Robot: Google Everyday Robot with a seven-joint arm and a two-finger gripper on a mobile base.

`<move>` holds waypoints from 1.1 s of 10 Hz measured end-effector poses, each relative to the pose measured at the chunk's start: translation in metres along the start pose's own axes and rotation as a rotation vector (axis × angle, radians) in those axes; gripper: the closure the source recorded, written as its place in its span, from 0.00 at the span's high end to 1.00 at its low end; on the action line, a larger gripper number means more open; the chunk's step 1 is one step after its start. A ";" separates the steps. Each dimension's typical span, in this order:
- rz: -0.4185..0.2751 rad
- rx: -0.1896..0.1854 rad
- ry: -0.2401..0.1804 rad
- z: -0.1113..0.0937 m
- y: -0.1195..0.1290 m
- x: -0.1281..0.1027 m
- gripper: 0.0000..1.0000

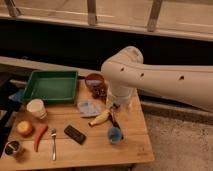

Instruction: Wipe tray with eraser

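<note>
The green tray [50,86] sits at the table's back left, with nothing in it. The black eraser [75,134] lies flat on the wooden table near the front middle. My gripper [115,119] hangs below the white arm [150,80], right of the eraser and above the spot between a banana and a blue cup. Its dark fingers point down and stand open with nothing between them. It is clear of both the eraser and the tray.
A pale blue cloth [90,107], banana [100,118], blue cup [115,134] and red bowl [95,82] crowd the area around the gripper. A white cup [36,107], orange fruit [25,128], red chili [40,136], fork [53,142] and can [14,148] lie at the left front.
</note>
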 end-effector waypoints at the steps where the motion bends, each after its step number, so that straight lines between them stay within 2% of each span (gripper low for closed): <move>1: 0.000 0.000 0.000 0.000 0.000 0.000 0.65; 7: -0.008 0.004 -0.008 -0.002 0.000 0.000 0.65; 8: -0.048 0.006 -0.010 -0.004 0.004 0.003 0.65; 9: -0.124 -0.003 -0.009 -0.004 0.016 0.009 0.65; 11: -0.262 -0.043 0.004 0.001 0.053 0.019 0.65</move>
